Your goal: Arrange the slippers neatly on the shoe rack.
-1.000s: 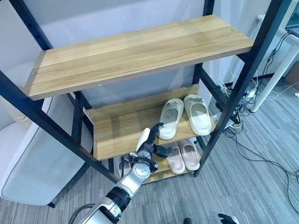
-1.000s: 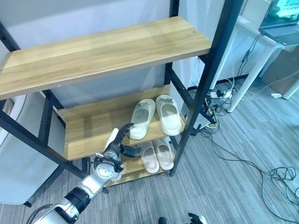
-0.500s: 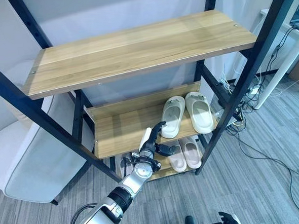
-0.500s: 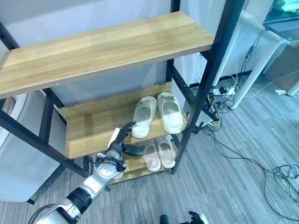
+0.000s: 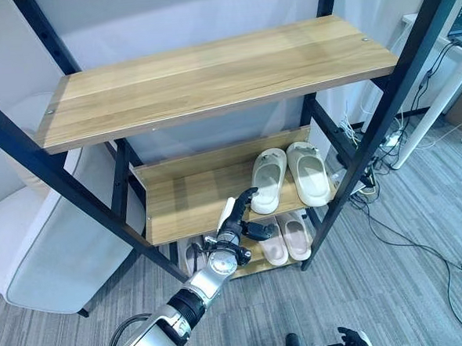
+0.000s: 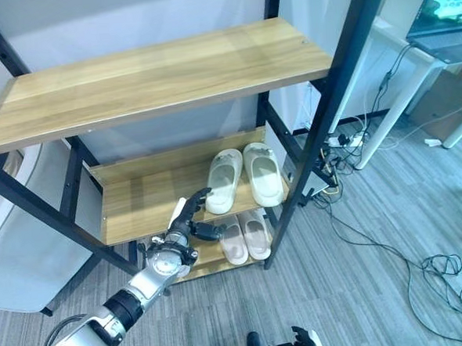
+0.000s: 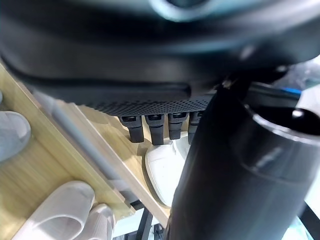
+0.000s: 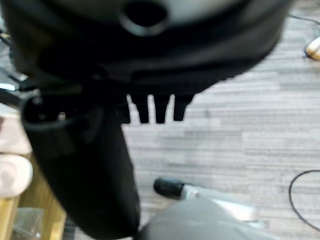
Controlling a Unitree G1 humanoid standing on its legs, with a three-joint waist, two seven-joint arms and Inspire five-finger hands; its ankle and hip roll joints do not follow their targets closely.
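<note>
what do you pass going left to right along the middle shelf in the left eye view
bare wooden shelf board → left hand → left cream slipper → right cream slipper → black rack post

A silver-grey arm with a black band and a round metal wrist joint is seen at the lower left of the left eye view, ending in the dark left hand (image 5: 236,224), whose back is covered in white. The fingers (image 7: 156,127) are seen as short black segments below a finely dotted black palm pad. The right hand (image 8: 150,107) is seen as glossy black, with a thick rounded thumb.
</note>
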